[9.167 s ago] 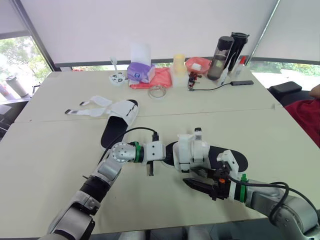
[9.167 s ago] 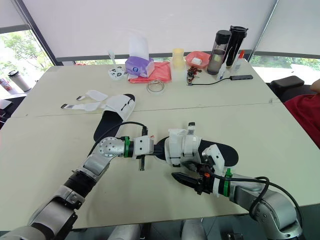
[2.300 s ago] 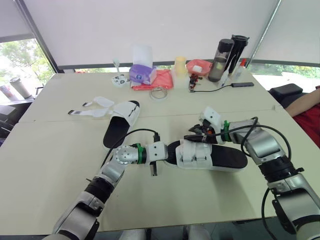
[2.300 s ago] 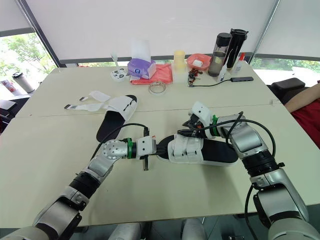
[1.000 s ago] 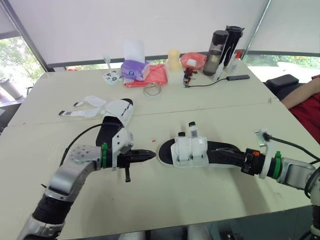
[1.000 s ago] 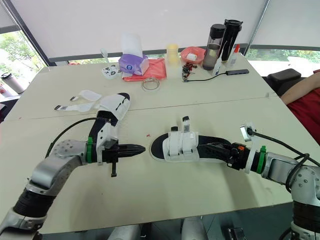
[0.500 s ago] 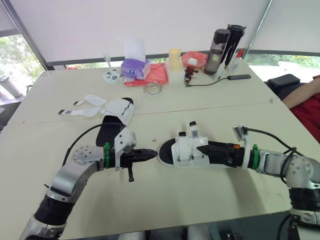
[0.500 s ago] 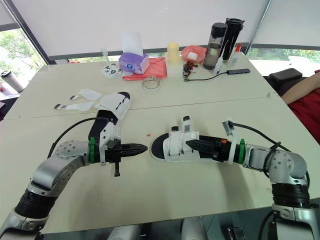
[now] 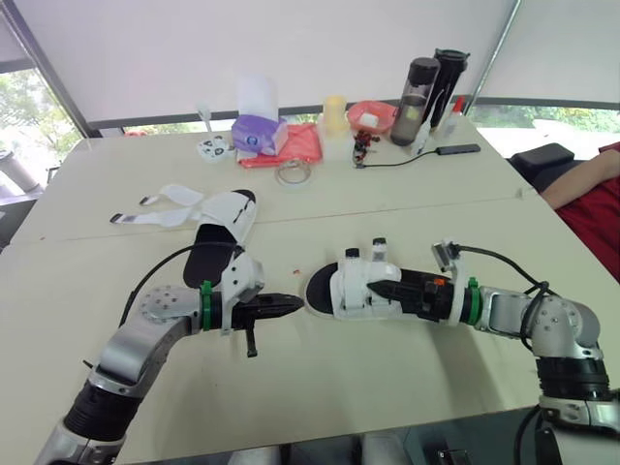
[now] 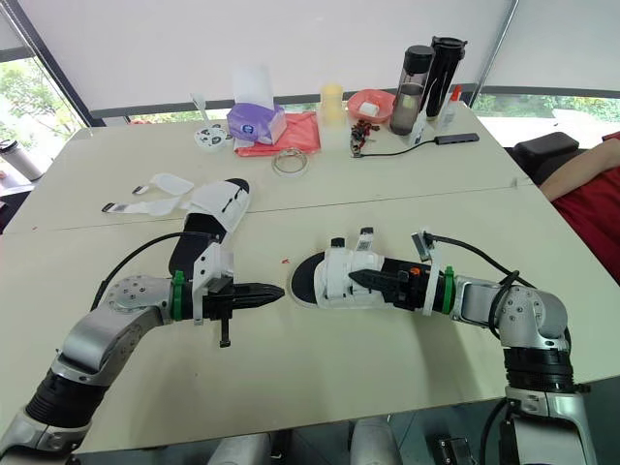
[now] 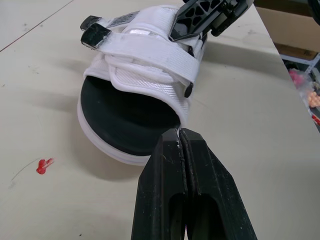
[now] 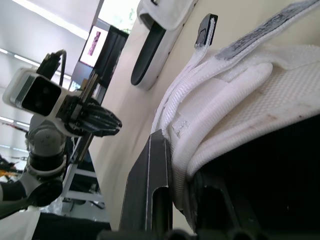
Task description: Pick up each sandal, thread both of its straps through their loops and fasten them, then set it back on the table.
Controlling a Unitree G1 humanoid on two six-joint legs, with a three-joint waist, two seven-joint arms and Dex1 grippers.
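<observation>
Two sandals sit on the surface [image 9: 407,387]: the near sandal [image 9: 360,287] lies between the arms, and the far sandal [image 9: 225,225] lies beyond the left arm with its loose straps [image 9: 160,206] spread flat beside it. The right end effector [image 9: 380,289] reaches in from the heel side and appears clamped on the edge of the near sandal's white upper, one finger under it and one outside. The left end effector [image 11: 182,145] is closed on nothing, its tip pointing at the toe, just short of it.

Both strap tips [image 9: 353,254] stand up instead of lying flat, so the fastening looks unfinished. The main risk is the thin grip: a lift by the upper's edge could let the sandal swing or slip free, or peel a strap back out of its loop. A forward nudge from the closed left tip would push the toe and twist the sandal against the right grip.
</observation>
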